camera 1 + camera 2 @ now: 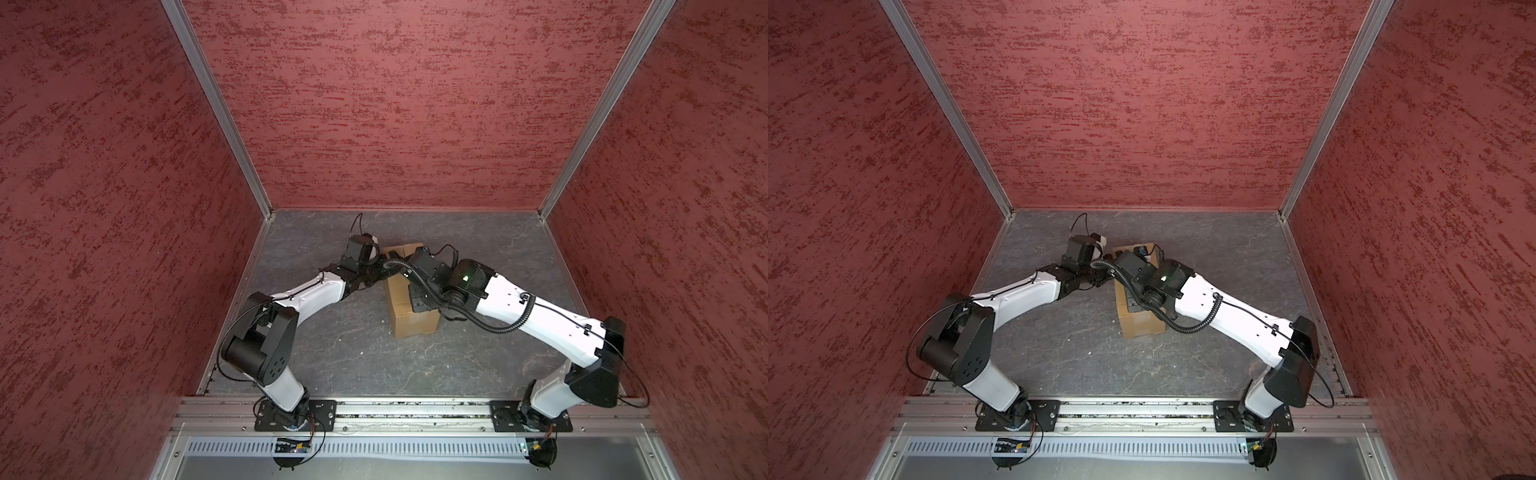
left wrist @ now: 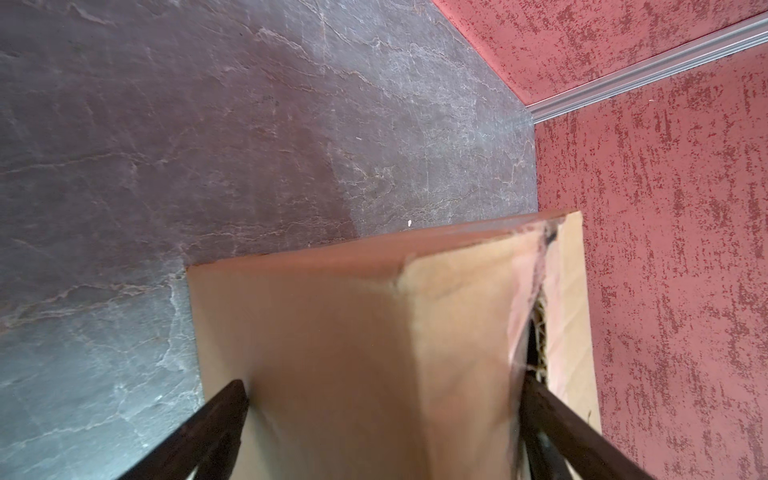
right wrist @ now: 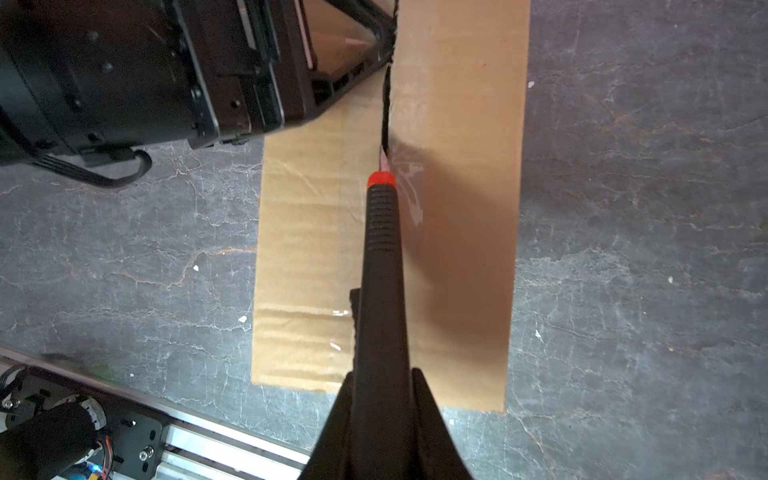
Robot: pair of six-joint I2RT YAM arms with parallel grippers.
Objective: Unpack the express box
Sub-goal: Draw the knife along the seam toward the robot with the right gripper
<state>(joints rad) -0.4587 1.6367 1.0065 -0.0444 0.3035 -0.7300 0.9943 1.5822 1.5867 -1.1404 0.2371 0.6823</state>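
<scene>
Express box (image 1: 413, 322): stands on the tabletop (image 1: 353, 357) towards the rear middle, between the two arms; flaps down; centre seam (image 3: 385, 104) partly slit; torn corrugated edge shows at the dark gap
Right fingers (image 3: 432, 419): clamped shut on a black cutter (image 3: 381, 241) with an orange collar (image 3: 381, 179); its tip sits in the seam
Left fingers (image 2: 224, 411): spread wide astride the box's long top edge; one by the side wall, the other at the slit; whether they press, I cannot tell
Step, as I judge: slitting the clear tape (image 3: 409, 195) along the seam
Risks: the blade sinks too deep and cuts the contents; the box slides if the left brace is loose; dragging tape twists the handle in the grip; the blade runs close to the left finger at the slit
</scene>
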